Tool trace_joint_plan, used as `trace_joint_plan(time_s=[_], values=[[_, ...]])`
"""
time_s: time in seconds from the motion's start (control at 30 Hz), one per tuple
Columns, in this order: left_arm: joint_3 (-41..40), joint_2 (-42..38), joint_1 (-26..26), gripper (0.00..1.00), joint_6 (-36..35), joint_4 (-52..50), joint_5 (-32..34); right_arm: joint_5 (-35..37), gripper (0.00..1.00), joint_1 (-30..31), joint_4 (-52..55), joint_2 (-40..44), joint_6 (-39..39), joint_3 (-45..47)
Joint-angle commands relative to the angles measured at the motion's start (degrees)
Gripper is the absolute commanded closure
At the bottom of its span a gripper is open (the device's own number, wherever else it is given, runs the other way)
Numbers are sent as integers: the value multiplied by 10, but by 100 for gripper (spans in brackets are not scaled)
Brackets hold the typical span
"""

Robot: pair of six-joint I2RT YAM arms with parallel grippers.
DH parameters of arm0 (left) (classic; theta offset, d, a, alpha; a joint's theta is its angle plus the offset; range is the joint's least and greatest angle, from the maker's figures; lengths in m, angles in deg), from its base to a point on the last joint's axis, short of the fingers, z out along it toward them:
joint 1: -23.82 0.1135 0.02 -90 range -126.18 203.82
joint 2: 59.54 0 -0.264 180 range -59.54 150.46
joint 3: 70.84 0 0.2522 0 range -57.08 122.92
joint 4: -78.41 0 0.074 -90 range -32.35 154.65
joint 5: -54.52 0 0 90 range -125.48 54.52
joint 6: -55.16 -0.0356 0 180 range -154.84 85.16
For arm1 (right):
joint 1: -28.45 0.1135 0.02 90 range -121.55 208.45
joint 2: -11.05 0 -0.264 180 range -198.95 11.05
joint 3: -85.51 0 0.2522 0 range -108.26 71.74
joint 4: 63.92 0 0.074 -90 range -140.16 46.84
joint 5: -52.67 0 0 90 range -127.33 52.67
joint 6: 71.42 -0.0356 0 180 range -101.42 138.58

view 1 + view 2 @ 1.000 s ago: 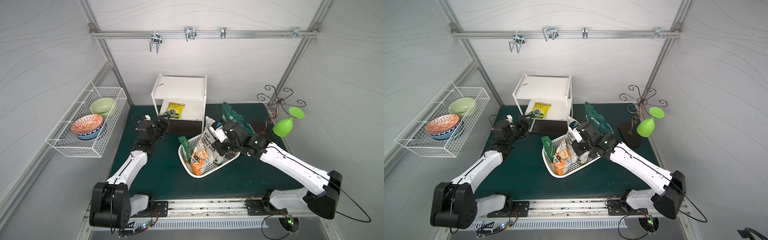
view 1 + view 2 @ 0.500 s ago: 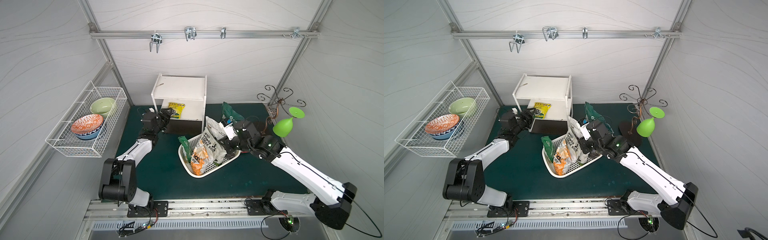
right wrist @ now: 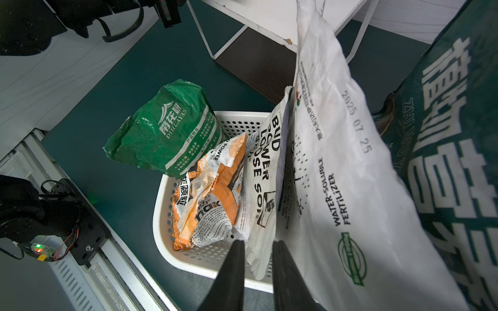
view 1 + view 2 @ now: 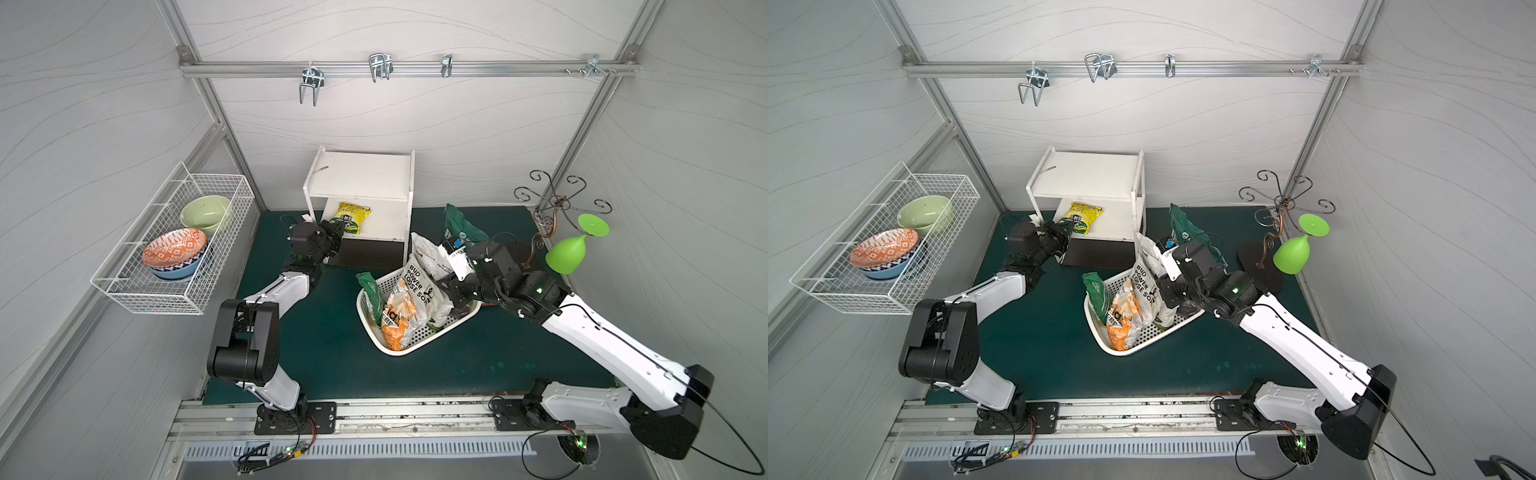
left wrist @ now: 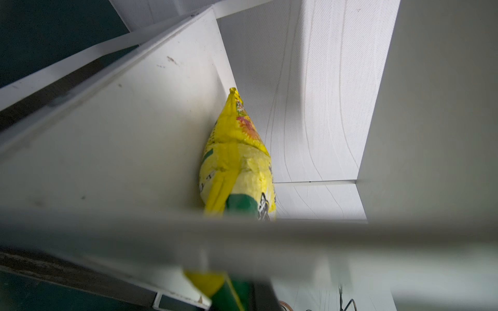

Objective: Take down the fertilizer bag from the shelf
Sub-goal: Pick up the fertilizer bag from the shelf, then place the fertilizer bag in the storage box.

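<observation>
Top views, both of them, show the left gripper [image 4: 336,230] reaching in under the top board of the shelf [image 4: 361,174]. Its tip is at the near corner of the fertilizer bag [image 4: 353,215], a yellow pouch lying flat on the lower board just ahead of the wrist. The jaws are closed and seem to pinch that corner, though the contact is too small to make out here.

Left wrist view: the fertilizer bag [image 5: 237,161] stretches away from the gripper along the shelf [image 5: 121,129]. Its yellow-and-green near end runs right down to where the fingers would sit. A blurred bar crosses in front and hides the grip itself.

Right wrist view: the right gripper [image 3: 258,243] is off to the side of the shelf, over a white basket [image 3: 188,258] of other bags. Its black fingers are slightly apart, with nothing between them.

Judged from this, the reach and the grasp look done. Drawing the fertilizer bag out from under the top board and setting it down are left.
</observation>
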Motion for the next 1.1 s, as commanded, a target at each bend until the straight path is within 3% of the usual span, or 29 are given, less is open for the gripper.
trace_joint_plan(time_s=[0.0, 0.43, 0.63, 0.73, 0.87, 1.07], values=[[26, -48, -10, 100, -55, -4, -54, 12, 77, -3, 6, 10, 6, -1], [48, -232, -23, 100, -251, -243, -177, 31, 78, -7, -5, 20, 34, -8], [117, -256, -30, 100, -322, -311, -337, 35, 77, -7, -5, 23, 44, -9], [168, -255, -60, 100, -393, -385, -406, 39, 77, -8, -6, 23, 47, -6], [245, -255, -123, 100, -542, -561, -410, 38, 78, -12, -6, 22, 42, -5], [263, -255, -178, 100, -607, -653, -398, -26, 73, -14, -12, 41, 55, -8]])
